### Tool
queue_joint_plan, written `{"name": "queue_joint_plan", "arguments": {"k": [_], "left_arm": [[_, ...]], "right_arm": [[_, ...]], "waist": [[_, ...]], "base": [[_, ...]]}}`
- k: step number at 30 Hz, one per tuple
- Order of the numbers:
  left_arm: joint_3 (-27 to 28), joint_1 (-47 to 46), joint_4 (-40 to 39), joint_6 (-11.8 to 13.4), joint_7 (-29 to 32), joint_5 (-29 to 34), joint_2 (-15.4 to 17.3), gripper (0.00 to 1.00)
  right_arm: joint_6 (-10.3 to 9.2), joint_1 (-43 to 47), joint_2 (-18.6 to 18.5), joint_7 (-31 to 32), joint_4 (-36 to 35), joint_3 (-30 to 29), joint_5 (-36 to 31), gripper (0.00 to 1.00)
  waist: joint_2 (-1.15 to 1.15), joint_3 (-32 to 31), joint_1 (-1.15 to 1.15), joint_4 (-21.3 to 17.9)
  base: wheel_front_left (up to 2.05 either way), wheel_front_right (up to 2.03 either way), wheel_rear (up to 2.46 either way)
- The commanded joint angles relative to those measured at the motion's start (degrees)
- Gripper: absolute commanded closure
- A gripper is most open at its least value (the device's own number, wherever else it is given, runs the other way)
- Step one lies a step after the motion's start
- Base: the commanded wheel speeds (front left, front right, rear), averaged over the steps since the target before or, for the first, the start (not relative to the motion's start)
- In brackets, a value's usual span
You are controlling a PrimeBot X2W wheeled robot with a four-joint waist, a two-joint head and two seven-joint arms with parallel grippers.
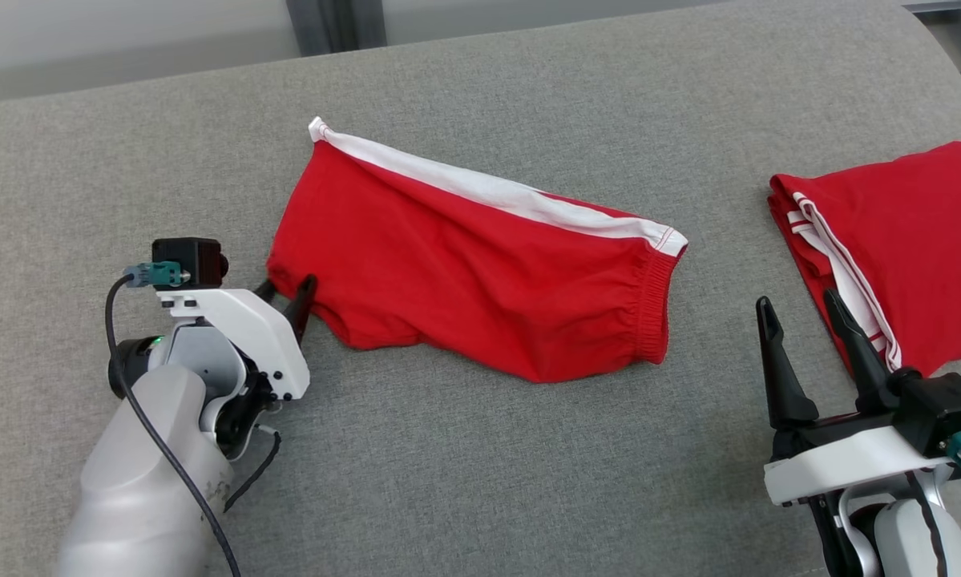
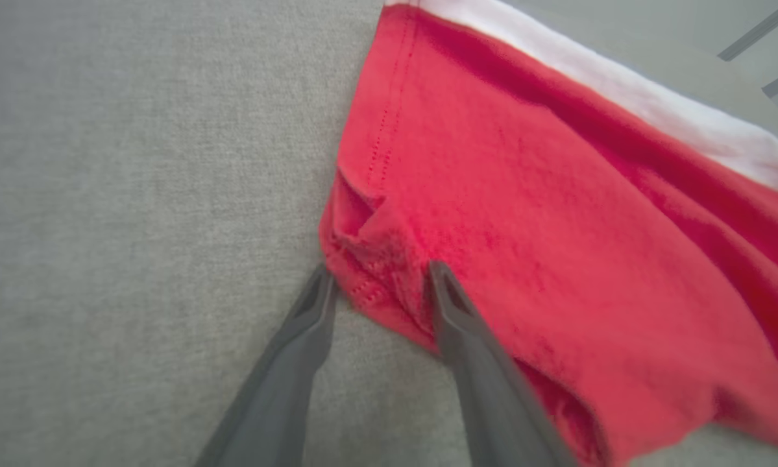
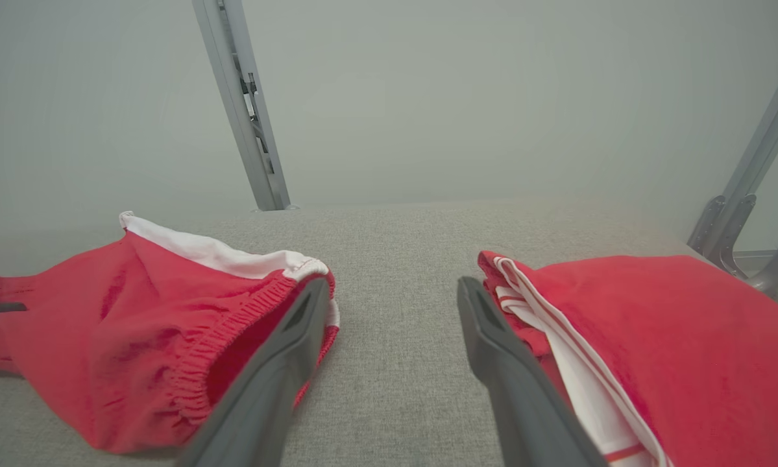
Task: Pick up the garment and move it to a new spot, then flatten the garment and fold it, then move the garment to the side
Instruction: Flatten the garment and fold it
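A red garment (image 1: 464,264) with a white side stripe and an elastic waistband lies crumpled in the middle of the grey padded table (image 1: 480,465). My left gripper (image 1: 288,287) is at its lower left corner. In the left wrist view its fingers (image 2: 379,269) stand apart astride that hemmed corner of the garment (image 2: 525,214), one finger on the bare cloth table and the other on the fabric. My right gripper (image 1: 797,300) hovers open at the front right, holding nothing, and the garment's waistband end (image 3: 135,311) lies to its left.
A second red garment (image 1: 913,240) with white stripes (image 3: 655,337) lies folded at the right edge, just right of my right gripper's fingers. A metal frame post (image 3: 243,104) rises behind the table's far edge. More metal brackets (image 3: 726,233) stand at the far right.
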Motion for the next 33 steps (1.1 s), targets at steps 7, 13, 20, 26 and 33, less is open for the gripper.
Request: {"name": "queue_joint_plan", "arguments": {"k": [7,13,20,26,33], "left_arm": [[-0.16,1.22,-1.92,-0.42,-1.38,-1.32,0.35,1.00],[1.35,8.43,-7.92,1.61,-6.26,-2.54,-0.12,1.00],[1.74,19.16,-19.12,4.71,-7.80,-3.50,-0.59,1.00],[1.35,28.28,-31.50,8.26,-5.35,-3.86,-0.07,1.00],[1.49,35.31,-40.47,12.14,-2.61,-4.28,0.51,1.00]], "right_arm": [[-0.02,-0.17,-0.13,-0.67,0.51,0.00,0.70,0.00],[-0.02,1.09,-0.13,-0.55,0.39,-0.62,1.39,0.00],[-0.02,2.49,-0.14,0.35,-0.46,-1.38,1.15,0.00],[-0.02,3.66,-0.16,1.53,-1.22,-1.89,0.68,0.00],[-0.02,4.05,-0.15,2.37,-1.16,-1.24,1.64,0.00]], "waist": [[0.00,-0.55,0.00,0.76],[0.00,-1.39,0.00,1.81],[0.00,-2.05,0.00,4.03],[0.00,-2.97,0.00,6.05],[0.00,-4.58,0.00,6.14]], "base": [[0.00,0.00,0.00],[0.00,0.00,0.00],[0.00,0.00,0.00],[0.00,0.00,0.00],[0.00,0.00,0.00]]}}
